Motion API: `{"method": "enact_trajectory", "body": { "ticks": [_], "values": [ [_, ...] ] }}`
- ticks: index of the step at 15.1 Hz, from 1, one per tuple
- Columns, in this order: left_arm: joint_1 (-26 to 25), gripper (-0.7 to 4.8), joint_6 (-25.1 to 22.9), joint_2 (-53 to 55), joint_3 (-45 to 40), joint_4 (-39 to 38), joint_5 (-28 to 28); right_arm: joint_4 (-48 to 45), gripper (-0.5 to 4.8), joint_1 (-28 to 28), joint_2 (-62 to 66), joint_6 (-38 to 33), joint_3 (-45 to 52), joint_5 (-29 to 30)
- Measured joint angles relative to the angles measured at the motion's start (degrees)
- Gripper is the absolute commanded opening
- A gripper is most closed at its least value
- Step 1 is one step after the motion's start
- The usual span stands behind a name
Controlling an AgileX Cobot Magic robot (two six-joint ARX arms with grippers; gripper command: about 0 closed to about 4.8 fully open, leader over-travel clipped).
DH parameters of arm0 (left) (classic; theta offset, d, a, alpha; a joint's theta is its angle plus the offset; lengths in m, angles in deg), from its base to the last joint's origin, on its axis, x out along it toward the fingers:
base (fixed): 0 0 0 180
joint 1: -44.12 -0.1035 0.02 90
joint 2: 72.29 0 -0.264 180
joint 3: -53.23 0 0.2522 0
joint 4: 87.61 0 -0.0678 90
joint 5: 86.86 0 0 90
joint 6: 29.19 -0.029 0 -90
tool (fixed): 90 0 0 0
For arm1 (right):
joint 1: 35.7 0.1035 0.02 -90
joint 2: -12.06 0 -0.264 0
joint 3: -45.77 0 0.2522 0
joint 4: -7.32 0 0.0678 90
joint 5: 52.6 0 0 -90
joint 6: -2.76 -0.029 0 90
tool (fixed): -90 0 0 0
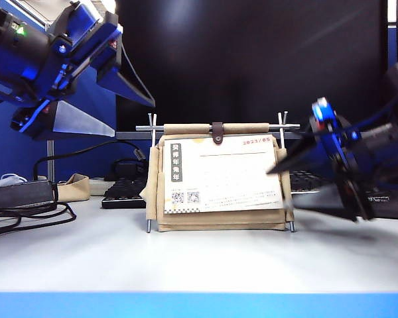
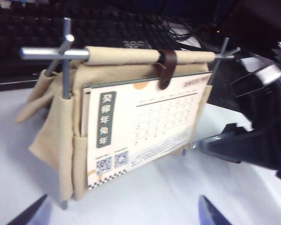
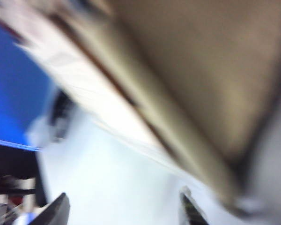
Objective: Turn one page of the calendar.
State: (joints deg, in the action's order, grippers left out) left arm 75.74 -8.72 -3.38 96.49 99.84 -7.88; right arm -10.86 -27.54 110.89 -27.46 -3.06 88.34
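The calendar stands upright mid-table: a beige canvas stand on silver rods with a brown strap. Its front page is white with red 2023/05 print, and also shows in the left wrist view as the page. My left gripper hangs open, high and left of the calendar, with nothing between the fingers. My right gripper is open beside the calendar's right edge, one finger tip close to the page's right side. Its wrist view is blurred, showing the calendar very near the empty gripper.
A big black monitor fills the background and a black keyboard lies behind the calendar. Cables and a dark box sit at the left with a beige pouch. The table's blue front edge runs below.
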Motion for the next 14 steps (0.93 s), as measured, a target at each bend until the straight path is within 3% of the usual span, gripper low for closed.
{"method": "enact_trajectory", "body": {
  "ticks": [3, 14],
  "values": [
    [0.00, 4.07, 0.00, 0.00, 0.00, -0.04, -0.42, 3.28, 2.98, -0.09, 0.04, 3.28, -0.13, -3.28],
    [0.00, 4.06, 0.00, 0.00, 0.00, -1.33, -0.46, 2.27, 3.07, 1.86, 5.42, 2.14, -7.04, -3.39]
  ]
}}
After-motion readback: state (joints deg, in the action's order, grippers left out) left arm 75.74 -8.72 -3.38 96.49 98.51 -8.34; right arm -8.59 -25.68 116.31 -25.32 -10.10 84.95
